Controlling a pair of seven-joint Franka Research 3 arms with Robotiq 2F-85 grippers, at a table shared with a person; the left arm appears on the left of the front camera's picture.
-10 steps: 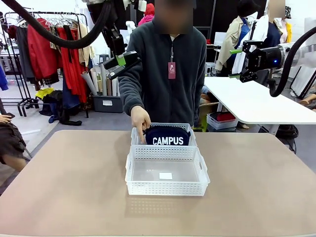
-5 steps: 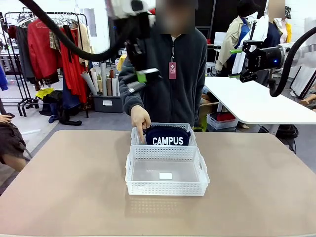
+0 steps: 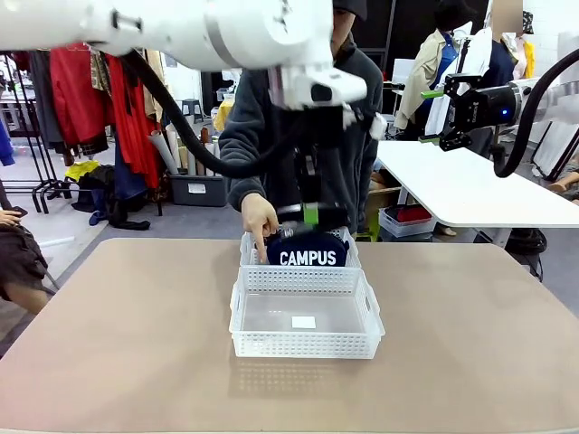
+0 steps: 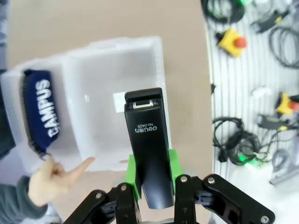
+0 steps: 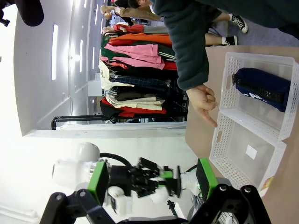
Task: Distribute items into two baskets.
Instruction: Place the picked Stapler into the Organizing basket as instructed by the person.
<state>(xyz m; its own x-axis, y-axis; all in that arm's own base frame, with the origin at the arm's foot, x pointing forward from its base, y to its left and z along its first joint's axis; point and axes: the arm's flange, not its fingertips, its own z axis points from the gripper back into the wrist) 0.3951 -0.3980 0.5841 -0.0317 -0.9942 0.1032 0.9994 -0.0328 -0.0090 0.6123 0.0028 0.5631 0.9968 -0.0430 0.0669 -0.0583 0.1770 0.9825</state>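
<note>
My left gripper (image 3: pixel 309 215) hangs well above the near basket, shut on the small black stapler (image 4: pixel 148 144), which is clamped between the green pads (image 4: pixel 131 175). In the left wrist view the stapler's tip lies over the near basket (image 4: pixel 103 74), which holds nothing but a white label. The navy "CAMPUS" pouch (image 3: pixel 308 251) (image 4: pixel 39 109) lies in the far basket (image 4: pixel 11 107), behind the near basket (image 3: pixel 305 344). My right gripper (image 3: pixel 434 116) (image 5: pixel 152 182) stays high at the right, open, with nothing in it.
The person stands at the far side, one hand (image 3: pixel 258 221) (image 4: pixel 56 175) with its index finger pointing down at the near basket's left end. Bare tan tabletop (image 3: pixel 118 334) lies on both sides of the baskets. A white table (image 3: pixel 470 185) stands behind on the right.
My left arm has swung from the upper left to the middle and come down over the baskets, carrying the stapler. The right arm, the person's hand and the pouch have stayed put.
</note>
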